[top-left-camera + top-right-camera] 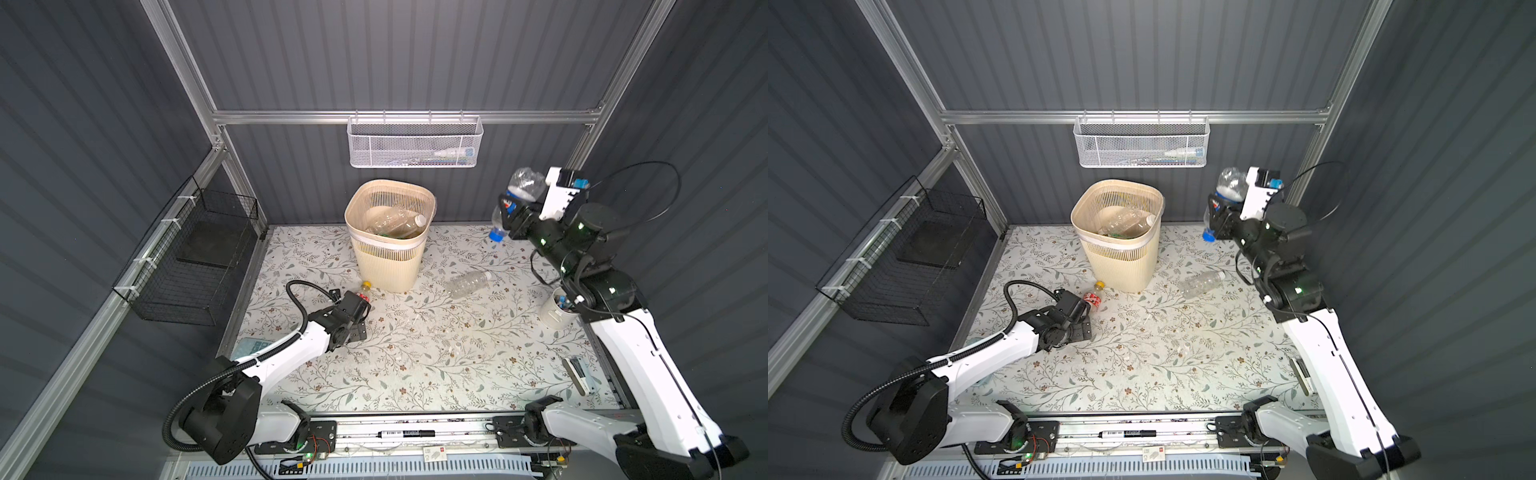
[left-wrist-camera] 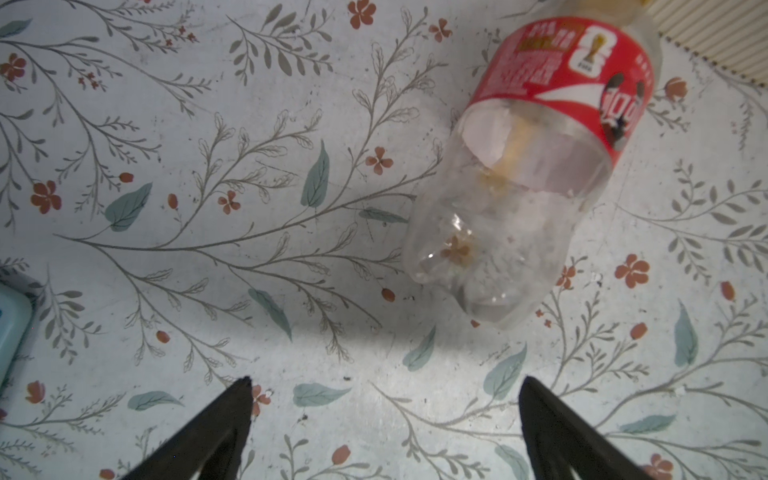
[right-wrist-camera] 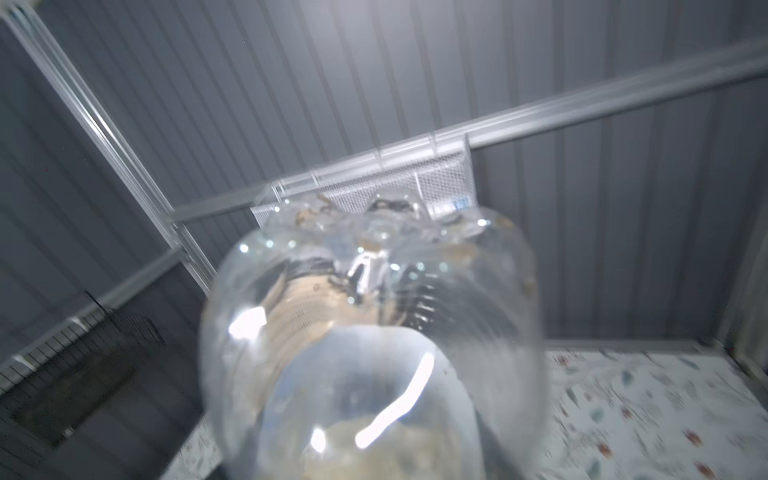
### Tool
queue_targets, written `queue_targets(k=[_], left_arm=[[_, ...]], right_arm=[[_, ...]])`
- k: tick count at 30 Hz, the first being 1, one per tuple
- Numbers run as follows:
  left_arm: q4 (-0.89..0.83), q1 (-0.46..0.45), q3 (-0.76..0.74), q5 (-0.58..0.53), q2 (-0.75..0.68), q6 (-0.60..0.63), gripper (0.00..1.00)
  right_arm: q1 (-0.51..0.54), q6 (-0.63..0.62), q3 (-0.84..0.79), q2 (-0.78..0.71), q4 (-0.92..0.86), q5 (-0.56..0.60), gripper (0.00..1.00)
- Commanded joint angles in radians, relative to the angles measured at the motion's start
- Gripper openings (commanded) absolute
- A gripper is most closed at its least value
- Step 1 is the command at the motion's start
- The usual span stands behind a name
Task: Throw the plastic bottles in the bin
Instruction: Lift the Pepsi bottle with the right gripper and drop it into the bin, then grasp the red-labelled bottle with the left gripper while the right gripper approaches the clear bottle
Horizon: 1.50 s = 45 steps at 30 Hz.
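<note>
One blue-labelled bottle (image 1: 524,185), long axis roughly upright and cap down, is grasped by the raised right hand (image 1: 510,210) well right of the bin (image 1: 386,266), while the released left hand (image 2: 384,386) hovers just short of the red-labelled bottle (image 2: 528,187) lying at the bin's foot.

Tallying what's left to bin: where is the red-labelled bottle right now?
In both top views the red-labelled bottle lies on the floral table left of centre, beside the base of the beige bin, just ahead of the open left pincer, not gripped.

White mesh basket (image 1: 395,146), black wire basket (image 1: 174,291), cup (image 1: 552,315)
</note>
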Motion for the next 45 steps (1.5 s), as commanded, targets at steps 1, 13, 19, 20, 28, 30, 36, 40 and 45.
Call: queue_targets(k=[1, 13, 19, 20, 28, 30, 36, 40, 45], left_arm=[[-0.024, 0.006, 0.034, 0.007, 0.015, 0.034, 1.0], [-0.055, 0.006, 0.024, -0.001, -0.028, 0.007, 1.0], [-0.046, 0.004, 0.044, -0.018, -0.064, 0.044, 1.0], [-0.044, 0.003, 0.056, -0.033, -0.064, 0.061, 1.0], [-0.033, 0.005, 0.204, -0.121, 0.051, 0.238, 1.0], [0.002, 0.007, 0.241, -0.104, 0.099, 0.289, 1.0], [0.042, 0.031, 0.364, -0.003, 0.296, 0.38, 1.0], [-0.005, 0.047, 0.448, 0.016, 0.425, 0.388, 1.0], [-0.034, 0.061, 0.515, 0.028, 0.523, 0.399, 0.94]], right_arm=[[0.018, 0.107, 0.116, 0.214, 0.063, -0.156, 0.51], [0.101, 0.058, 0.953, 0.752, -0.555, -0.229, 0.99], [0.053, 0.091, 0.487, 0.46, -0.288, -0.122, 0.99], [0.041, 0.09, 0.44, 0.436, -0.29, -0.124, 0.99], [-0.08, 0.093, -0.022, 0.209, -0.209, -0.158, 0.99], [-0.117, 0.103, -0.154, 0.14, -0.193, -0.165, 0.99], [-0.205, 0.132, -0.461, -0.022, -0.185, -0.18, 0.99], [-0.232, 0.135, -0.598, -0.116, -0.209, -0.185, 0.99], [-0.248, 0.14, -0.721, -0.194, -0.239, -0.19, 0.99]])
